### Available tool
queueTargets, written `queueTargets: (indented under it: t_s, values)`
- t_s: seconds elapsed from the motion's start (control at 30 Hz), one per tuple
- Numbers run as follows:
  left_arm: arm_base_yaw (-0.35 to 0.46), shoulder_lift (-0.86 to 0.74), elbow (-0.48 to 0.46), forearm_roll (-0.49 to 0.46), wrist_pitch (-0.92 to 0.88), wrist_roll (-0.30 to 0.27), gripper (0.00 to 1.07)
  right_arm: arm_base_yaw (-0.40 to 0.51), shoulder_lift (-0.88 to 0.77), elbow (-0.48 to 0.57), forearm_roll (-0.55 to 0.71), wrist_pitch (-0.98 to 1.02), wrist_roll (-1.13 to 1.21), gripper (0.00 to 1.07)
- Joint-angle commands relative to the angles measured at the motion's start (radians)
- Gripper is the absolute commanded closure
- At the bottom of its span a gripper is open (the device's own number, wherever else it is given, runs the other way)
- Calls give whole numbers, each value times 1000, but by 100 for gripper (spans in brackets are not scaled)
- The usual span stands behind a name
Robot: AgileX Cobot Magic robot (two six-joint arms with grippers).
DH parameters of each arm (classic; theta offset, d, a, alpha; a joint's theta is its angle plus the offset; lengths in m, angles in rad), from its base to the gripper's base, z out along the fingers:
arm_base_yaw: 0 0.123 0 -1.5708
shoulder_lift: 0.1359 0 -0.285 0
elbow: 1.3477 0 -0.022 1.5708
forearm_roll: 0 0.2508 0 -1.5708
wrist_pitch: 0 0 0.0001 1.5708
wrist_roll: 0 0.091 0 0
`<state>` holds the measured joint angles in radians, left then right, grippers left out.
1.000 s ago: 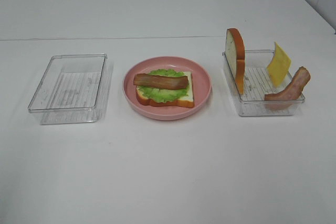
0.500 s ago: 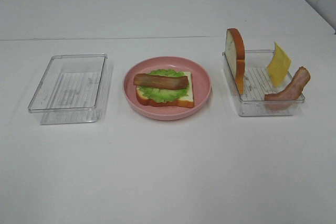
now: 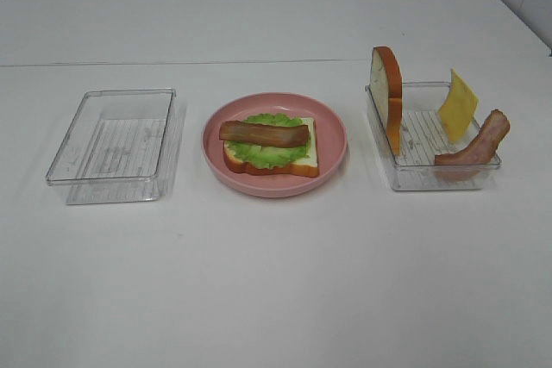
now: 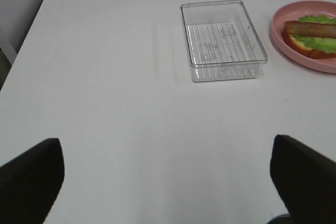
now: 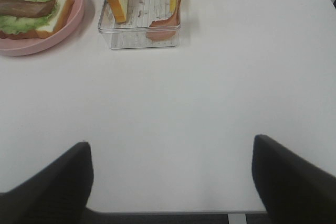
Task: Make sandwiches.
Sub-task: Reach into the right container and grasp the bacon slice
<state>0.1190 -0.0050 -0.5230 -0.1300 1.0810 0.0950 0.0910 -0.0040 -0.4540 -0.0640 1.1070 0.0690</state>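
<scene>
- Ext. high: at the centre of the white table we see a round pink plate. On it lies a flat white bread slice w/ orange-brown crust, then ruffled green lettuce, then a reddish-brown bacon strip laid across the top.
- At 9 o'clock from the plate, apart from it: a clear ribbed plastic tray.
- At 3 o'clock from the plate, near it: a second clear plastic tray. Inside, a second bread slice stands on edge along the tray's 9 o'clock wall. A yellow cheese square leans at approx. 1 o'clock. A second bacon strip slopes up over the 4 o'clock corner.
- L wrist: we see the left gripper w/ jaws spread wide and nothing between them, over bare table. The ribbed tray lies ahead, w/ the plate's edge and stack beside it.
- R wrist: the right gripper has jaws well apart and holds nothing. Ahead sit the second tray w/ its bread, cheese and bacon, and the plate next to it.
</scene>
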Motion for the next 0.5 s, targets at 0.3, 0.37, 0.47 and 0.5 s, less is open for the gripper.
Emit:
queueTargets:
  t_s: [0.3, 0.37, 0.47, 0.5]
  values:
    - [-32, -18, 2, -2, -6, -10, 6, 2, -23, 4, 0, -8, -7, 27]
    - [-32, -18, 2, -2, -6, -10, 6, 2, -24, 4, 0, -8, -8, 27]
    - [-32, -18, 2, -2, -6, -10, 6, 2, -8, -7, 0, -4, -10, 28]
    - [-32, -18, 2, -2, -6, -10, 6, 2, -8, -7, 0, -4, -10, 28]
